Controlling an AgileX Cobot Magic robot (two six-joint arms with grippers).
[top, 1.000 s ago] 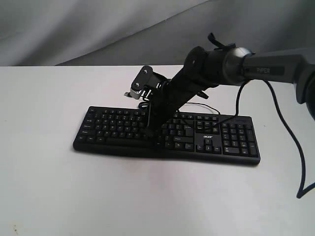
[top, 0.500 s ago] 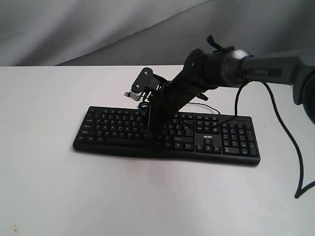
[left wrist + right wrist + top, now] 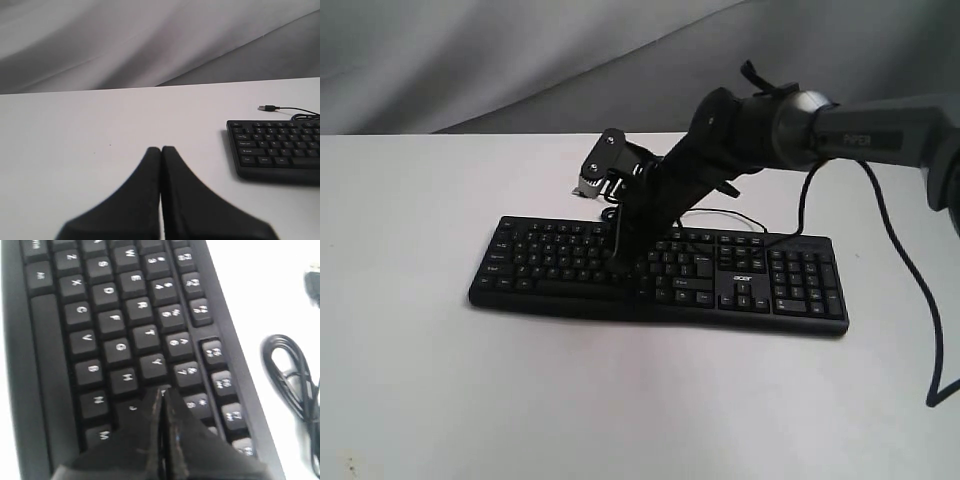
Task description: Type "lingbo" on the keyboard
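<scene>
The black keyboard point(image 3: 760, 278) lies across the middle of the white table point(image 3: 410, 380). My right gripper point(image 3: 619, 262) reaches in from the right and points down at the letter keys, left of the keyboard's centre. In the right wrist view the keyboard point(image 3: 100, 315) fills the frame, and my right gripper point(image 3: 162, 391) is shut, its tip over the key beyond Y, next to J and H. Whether it presses a key I cannot tell. My left gripper point(image 3: 161, 149) is shut and empty above bare table, with the keyboard's end point(image 3: 275, 147) off to one side.
The keyboard's thin black cable point(image 3: 720, 213) loops behind it. The same cable point(image 3: 292, 377) shows coiled in the right wrist view, and its USB plug point(image 3: 268, 107) lies loose on the table. Grey cloth point(image 3: 520, 60) hangs behind the table.
My right arm has shifted slightly left and towards the back of the keyboard, its shut tip now a little further up the key rows.
</scene>
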